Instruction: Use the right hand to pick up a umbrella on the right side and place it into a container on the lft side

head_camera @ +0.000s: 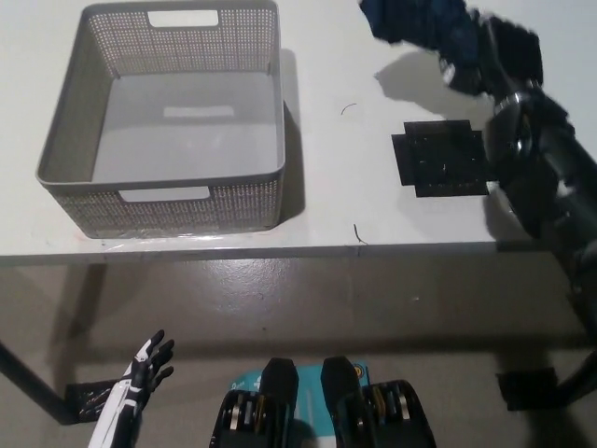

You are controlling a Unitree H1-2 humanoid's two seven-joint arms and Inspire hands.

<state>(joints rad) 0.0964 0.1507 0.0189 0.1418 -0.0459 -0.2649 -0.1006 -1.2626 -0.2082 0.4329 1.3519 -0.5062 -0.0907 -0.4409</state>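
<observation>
White table [336, 205] fills the top of the frame. Up at the upper right, the black right hand [494, 56] has its fingers wrapped around the dark blue umbrella [415, 21], held up off the table. From there the grey basket [159, 191] sits far over at the upper left. Down at the lower left, the white left hand [145, 369] rests with fingers spread.

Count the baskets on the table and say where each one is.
1. A single grey mesh basket stands on the left part of the white table, near its front edge, with nothing visible inside. No other basket shows in the head view.
</observation>
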